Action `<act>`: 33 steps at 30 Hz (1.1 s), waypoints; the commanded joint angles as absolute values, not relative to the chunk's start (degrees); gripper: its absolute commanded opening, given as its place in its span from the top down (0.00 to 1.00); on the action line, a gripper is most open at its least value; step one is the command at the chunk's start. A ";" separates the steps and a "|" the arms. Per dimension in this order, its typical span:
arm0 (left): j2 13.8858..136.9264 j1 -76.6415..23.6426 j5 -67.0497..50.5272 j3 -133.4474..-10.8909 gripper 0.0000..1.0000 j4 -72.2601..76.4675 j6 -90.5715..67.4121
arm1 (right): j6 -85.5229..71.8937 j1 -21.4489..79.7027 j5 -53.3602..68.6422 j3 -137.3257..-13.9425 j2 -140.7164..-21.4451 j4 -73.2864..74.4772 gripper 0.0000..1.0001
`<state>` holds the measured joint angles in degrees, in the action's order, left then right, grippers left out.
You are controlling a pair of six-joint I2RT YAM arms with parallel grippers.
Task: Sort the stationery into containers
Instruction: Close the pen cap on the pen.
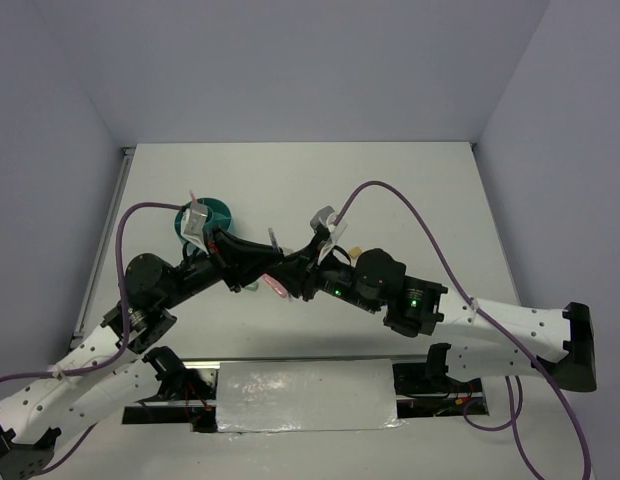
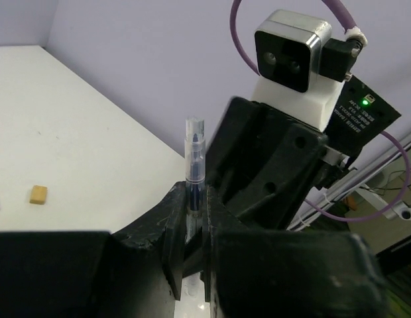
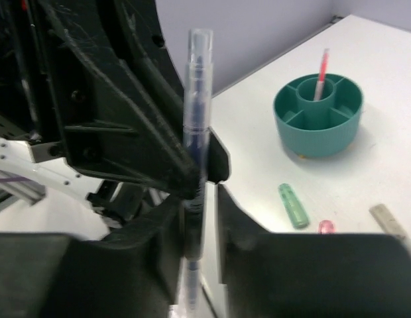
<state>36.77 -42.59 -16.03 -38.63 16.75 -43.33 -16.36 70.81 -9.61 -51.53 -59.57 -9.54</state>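
Thin grey pen (image 3: 195, 119): upright mid-air, well apart from teal cup (image 3: 318, 139); left gripper (image 2: 192, 232) clamped on it, right gripper (image 3: 195, 238) narrow round it, grip unclear; risk: drops if L lets go early.

I count one teal organiser cup (image 3: 318, 126), two pens, one red-pink pen (image 3: 321, 71) and one clear pen (image 3: 195, 132), one mint-green eraser (image 3: 293, 205), one pink eraser (image 3: 326, 226), one tan block (image 2: 38, 194), one greyish stick (image 3: 389, 222).
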 commanded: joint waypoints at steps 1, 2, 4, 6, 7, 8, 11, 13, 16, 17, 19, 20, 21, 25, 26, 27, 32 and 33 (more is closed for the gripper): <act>35.86 -42.89 -18.19 -40.87 1.00 20.65 -42.89 | -15.47 70.49 -9.75 -52.65 -59.85 -10.46 0.74; 35.95 -42.89 -18.37 -40.70 1.00 20.83 -42.89 | -15.38 70.40 -9.76 -52.56 -59.77 -10.63 0.81; 36.21 -42.89 -18.19 -40.69 1.00 20.22 -42.72 | -15.47 70.49 -10.02 -52.38 -59.50 -10.99 0.91; 36.12 -42.89 -17.67 -40.34 1.00 19.95 -42.54 | -15.56 70.31 -9.93 -52.30 -59.24 -11.25 0.94; 36.21 -42.80 -17.58 -40.17 0.96 19.78 -42.45 | -15.64 70.40 -9.84 -52.29 -59.06 -11.34 1.00; 36.30 -42.89 -17.49 -40.17 0.93 19.60 -42.28 | -15.64 70.40 -9.84 -52.38 -58.98 -11.34 1.00; 36.65 -42.80 -16.79 -41.22 0.60 17.85 -41.49 | -16.08 70.31 -9.93 -51.77 -58.97 -11.51 1.00; 36.91 -42.89 -15.92 -42.70 0.25 15.83 -40.52 | -16.87 70.40 -10.28 -51.24 -58.71 -11.95 1.00; 36.83 -42.80 -13.72 -45.52 0.18 12.84 -38.76 | -17.40 70.40 -11.16 -50.63 -58.54 -12.13 1.00; 36.65 -42.89 -12.75 -46.40 0.19 12.05 -38.15 | -17.58 70.40 -11.16 -50.45 -58.54 -11.95 1.00; 36.56 -42.80 -10.39 -49.64 0.19 9.07 -35.96 | -17.67 70.49 -10.81 -50.45 -58.54 -11.87 1.00; 36.74 -42.80 -9.59 -50.70 0.18 8.18 -35.25 | -17.58 70.40 -10.64 -50.19 -58.45 -11.95 1.00; 37.35 -42.80 -9.06 -51.84 0.19 7.13 -34.72 | -17.58 70.40 -9.94 -50.19 -58.36 -12.04 1.00; 40.34 -42.80 -5.72 -56.95 0.24 1.68 -32.61 | -17.58 70.49 -8.70 -49.75 -57.75 -12.57 1.00; 41.30 -42.80 -5.19 -57.48 0.25 1.23 -32.69 | -17.58 70.40 -8.53 -49.83 -57.66 -12.57 1.00; 41.66 -42.80 -5.19 -57.48 0.32 1.14 -32.70 | -17.49 70.40 -8.26 -50.01 -57.66 -12.39 1.00; 42.98 -42.80 -7.20 -57.13 0.44 2.46 -33.31 | -17.14 70.40 -8.70 -49.92 -57.13 -12.22 1.00; 43.15 -42.80 -7.56 -56.95 0.44 2.55 -33.48 | -17.05 70.49 -8.70 -50.10 -57.04 -12.04 1.00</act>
